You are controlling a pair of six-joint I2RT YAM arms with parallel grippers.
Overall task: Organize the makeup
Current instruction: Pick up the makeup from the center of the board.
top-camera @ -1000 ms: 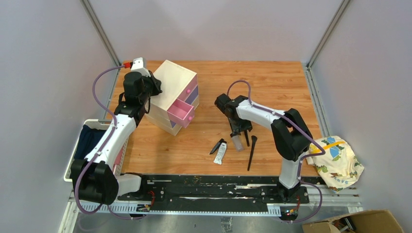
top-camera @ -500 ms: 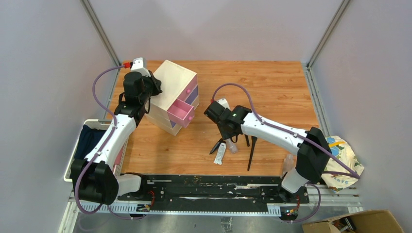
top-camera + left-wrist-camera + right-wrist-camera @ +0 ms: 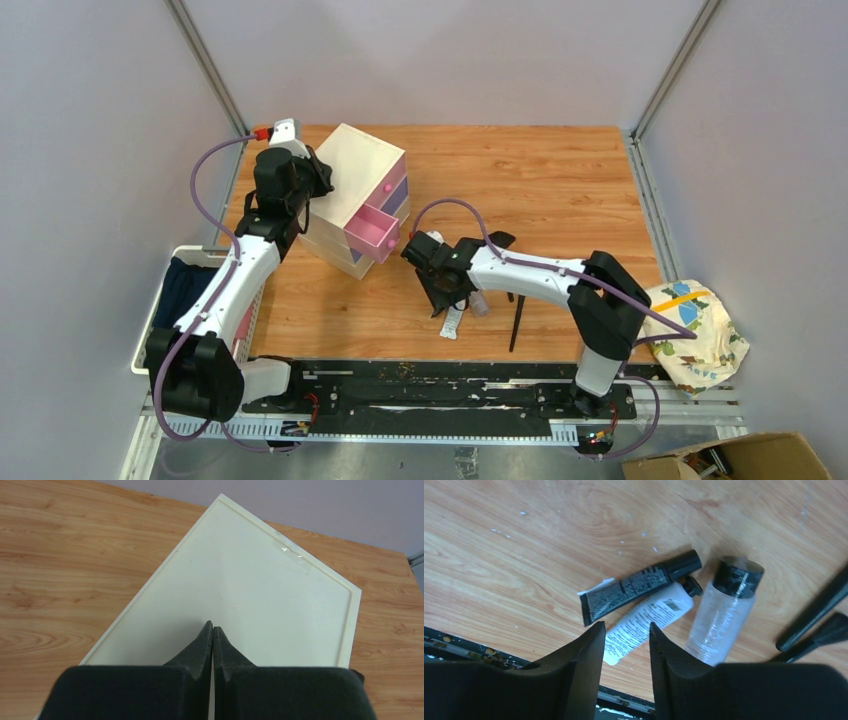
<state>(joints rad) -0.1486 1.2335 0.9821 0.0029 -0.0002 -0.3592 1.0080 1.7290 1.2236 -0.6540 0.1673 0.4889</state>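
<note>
In the right wrist view, the white tube [image 3: 650,617] lies flat on the tabletop [image 3: 524,540]. Its long axis runs from 8 to 2 o'clock, cap at 2. Its tail end sits under the right pincer [image 3: 626,626], whose jaws stand apart and empty. You will likely need a slight wrist turn to straddle it crosswise. The left pincer [image 3: 213,630], closed over the cream box [image 3: 250,590], is well apart.

A black tube [image 3: 639,586], a white tube [image 3: 649,619] and a clear black-capped bottle [image 3: 724,615] lie side by side near the desk's [image 3: 524,555] near edge, black brushes [image 3: 814,611] at their right.
</note>
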